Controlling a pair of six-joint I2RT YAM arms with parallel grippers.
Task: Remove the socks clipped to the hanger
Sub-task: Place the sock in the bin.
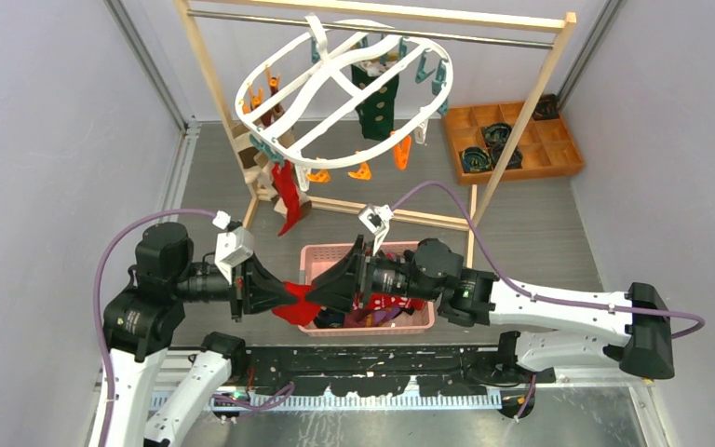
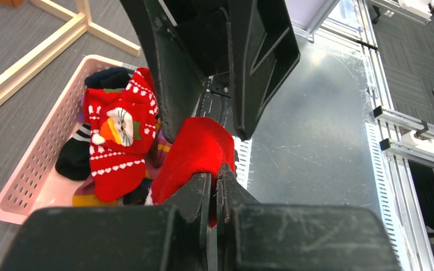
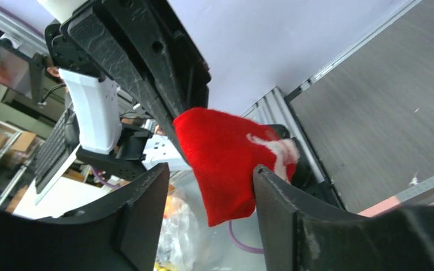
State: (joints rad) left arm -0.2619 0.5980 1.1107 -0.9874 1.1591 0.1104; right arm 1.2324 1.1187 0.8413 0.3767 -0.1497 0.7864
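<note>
Closest to my bases, my left claw point(image 2: 215, 175) is clamped tight on the cuff end of a red sock point(image 2: 195, 149), jaws pressed together with only fabric between them. My right claw point(image 3: 209, 169) faces it tip to tip, its jaws standing well apart on either side of that sock's free end; one finger point(image 3: 271, 192) seems to brush the fabric, but nothing is pinched there. Both claws meet over the near left edge of a pink basket point(image 1: 321, 248). Inside the basket lie loose socks in a heap, a red Santa sock point(image 2: 121, 127) on top, with dark and striped ones under it.

Farther back, a wooden rack point(image 1: 521, 130) stands on the grey table, and the white hanger point(image 1: 318, 39) hangs tilted by its hook from the rack's metal rail point(image 1: 484, 39). A dark green sock point(image 1: 375, 102) is clipped near the hanger's far side, and another red sock point(image 1: 287, 196) dangles from its near left rim. Orange and teal clips hang along the frame. At the far right sits a wooden compartment tray point(image 1: 521, 173).
</note>
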